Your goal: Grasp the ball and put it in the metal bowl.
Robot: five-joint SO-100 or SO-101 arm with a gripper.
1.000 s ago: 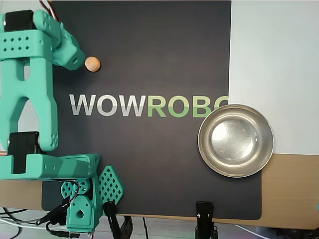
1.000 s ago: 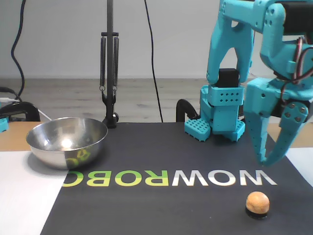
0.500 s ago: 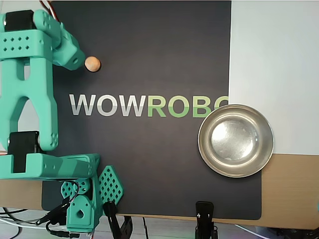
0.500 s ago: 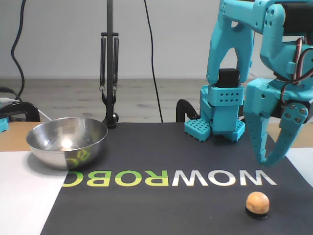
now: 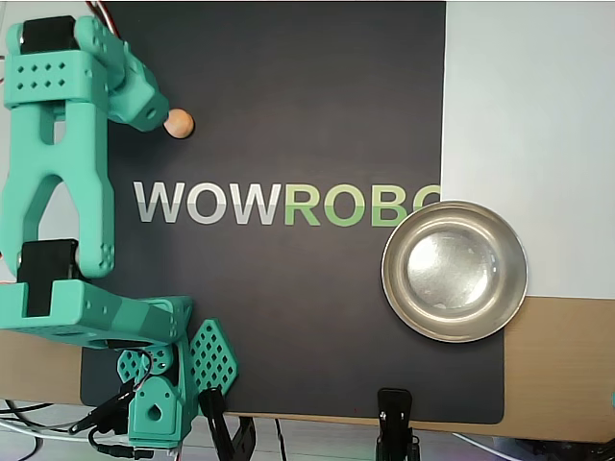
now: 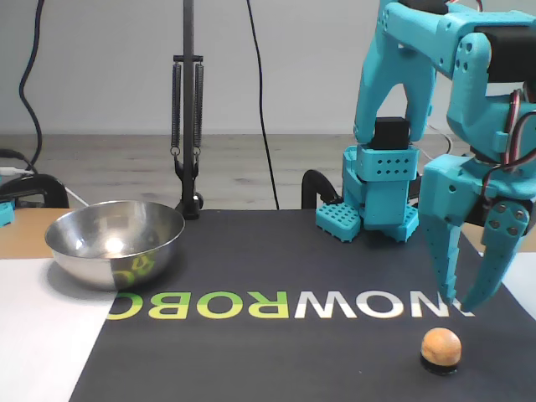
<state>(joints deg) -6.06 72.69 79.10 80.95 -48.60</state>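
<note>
The pale wooden counter (image 5: 567, 365) is carrying a large black rectangular mat (image 5: 288, 317) printed with white and green letters, which is filling most of the overhead view; a white sheet (image 5: 528, 115) is lying along the mat's right edge in that view.

The teal plastic robot arm (image 5: 58, 173) is occupying the left side of the overhead view, its base (image 6: 377, 197) standing at the back of the mat in the fixed view, right of centre. The arm is reaching forward and down at the right of the fixed view.

The round shiny silver steel bowl (image 5: 455, 271) is sitting at the right of the overhead view, overlapping the mat's right edge, and at the left of the fixed view (image 6: 115, 241). It is holding nothing.

The teal two-fingered claw (image 6: 466, 303) is pointing downward with its fingers spread partly apart, gripping nothing; its tips are hanging above the mat, near the white letters at the right of the fixed view.

The small smooth peach-tan ball (image 6: 440, 346) is resting on the mat at the lower right of the fixed view, just in front of and below the claw tips, not touching them. In the overhead view the ball (image 5: 180, 123) is lying at the upper left, just beside the arm's head, well apart from the bowl.
</note>
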